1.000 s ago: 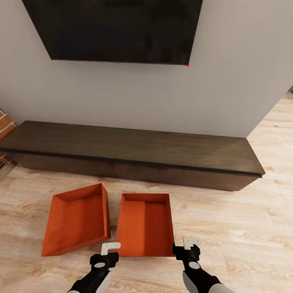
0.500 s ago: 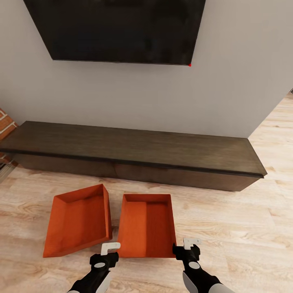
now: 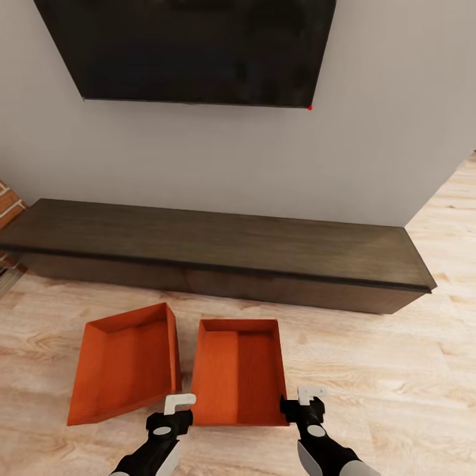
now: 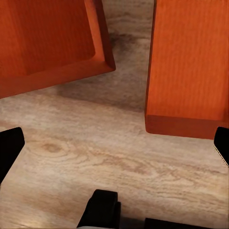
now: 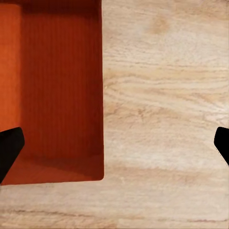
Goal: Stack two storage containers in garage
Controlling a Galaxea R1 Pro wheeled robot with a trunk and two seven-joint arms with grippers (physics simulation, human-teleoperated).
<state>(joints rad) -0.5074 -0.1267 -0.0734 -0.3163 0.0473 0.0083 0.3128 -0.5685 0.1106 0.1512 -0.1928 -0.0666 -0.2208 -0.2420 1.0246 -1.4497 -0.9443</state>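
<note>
Brick fireplace (image 3: 6, 201): a sliver at the far left edge, beside the bench end.
Left container (image 3: 125, 360): orange-red open-topped bin on the light wood plank floor (image 3: 383, 370), turned at a slant to its neighbour; one near corner also appears in the left wrist view (image 4: 52, 43).
Left gripper (image 3: 174, 410): low over the planks off the near edge of the gap between the 2 bins, its fingers spread wide (dark tips at both edges of the wrist picture), holding nothing.
Right container (image 3: 239, 370): square to the robot, just beside the left one with a narrow strip of floor between, not touching; its near corners show in both wrist views (image 4: 188, 62) (image 5: 52, 90).
Right gripper (image 3: 303, 404): at the near right corner of the right container, fingers parted wide, empty.
Bench (image 3: 218, 248): long, low, dark brown, behind both bins against the wall.
Wall screen (image 3: 192, 49): black, above the bench.
</note>
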